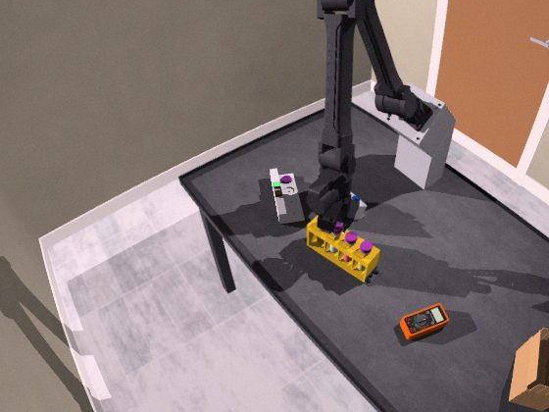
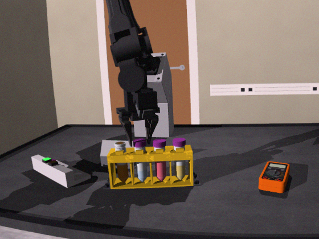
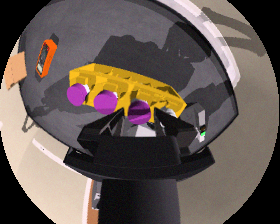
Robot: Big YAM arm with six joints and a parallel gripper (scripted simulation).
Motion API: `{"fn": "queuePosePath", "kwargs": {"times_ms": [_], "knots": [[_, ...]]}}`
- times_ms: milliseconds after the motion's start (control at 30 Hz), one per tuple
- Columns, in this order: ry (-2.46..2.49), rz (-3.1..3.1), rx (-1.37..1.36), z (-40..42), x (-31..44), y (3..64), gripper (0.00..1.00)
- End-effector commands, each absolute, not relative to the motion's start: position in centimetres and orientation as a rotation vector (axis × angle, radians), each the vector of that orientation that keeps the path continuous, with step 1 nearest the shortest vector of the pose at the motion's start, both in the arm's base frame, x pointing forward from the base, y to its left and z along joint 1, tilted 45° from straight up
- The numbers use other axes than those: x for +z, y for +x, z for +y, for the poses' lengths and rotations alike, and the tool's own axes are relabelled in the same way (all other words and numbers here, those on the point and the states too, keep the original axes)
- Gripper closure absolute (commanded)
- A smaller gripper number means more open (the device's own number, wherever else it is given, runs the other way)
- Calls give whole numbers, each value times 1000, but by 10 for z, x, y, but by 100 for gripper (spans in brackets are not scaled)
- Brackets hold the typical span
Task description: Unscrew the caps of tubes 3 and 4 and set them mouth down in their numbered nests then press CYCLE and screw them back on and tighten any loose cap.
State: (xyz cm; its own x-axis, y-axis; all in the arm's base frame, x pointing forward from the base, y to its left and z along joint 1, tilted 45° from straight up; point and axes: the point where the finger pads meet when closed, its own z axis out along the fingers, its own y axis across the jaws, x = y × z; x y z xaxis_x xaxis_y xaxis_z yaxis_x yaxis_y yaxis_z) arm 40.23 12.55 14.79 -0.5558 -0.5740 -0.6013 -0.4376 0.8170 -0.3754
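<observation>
My gripper point(image 2: 139, 144) point(image 3: 139, 110) is open, its fingertips on either side of the purple cap point(image 1: 338, 228) on tube 3, with a gap visible. Tube 3 point(image 2: 142, 170) holds blue liquid; whether its cap is tight cannot be told. Tube 4 point(image 2: 122, 172), with brown liquid, stands uncapped. Tube 2 point(image 2: 161, 170) and tube 1 point(image 2: 180, 170) wear purple caps. The yellow decapping station point(image 1: 373, 264) point(image 2: 151, 157) holds all four. On the cap tray point(image 1: 292, 213) point(image 2: 51, 170), a purple cap point(image 1: 286, 180) lies beside an empty ring nest point(image 1: 289, 190). The green lamp point(image 1: 276, 184) point(image 2: 46, 159) is lit; the amber lamp point(image 1: 277, 192) is dark.
The key housing point(image 1: 362, 208) point(image 2: 106, 152) stands behind the station, towards the arm's base; its blue key point(image 1: 356, 197) shows, its green key is hidden. An orange multimeter point(image 1: 424, 322) point(image 2: 274, 177) point(image 3: 46, 58) lies beyond tube 1's end. A cardboard box point(image 1: 526, 365) stands farther off.
</observation>
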Motion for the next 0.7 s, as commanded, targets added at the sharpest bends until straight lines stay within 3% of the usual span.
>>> {"fn": "queuePosePath", "kwargs": {"times_ms": [0,33,67,667], "knots": [[-806,2181,-246,134,171,407,51],[-805,2182,-247,133,171,407,51],[-795,2210,-251,129,158,406,100],[-629,2230,-171,133,170,408,100]]}}
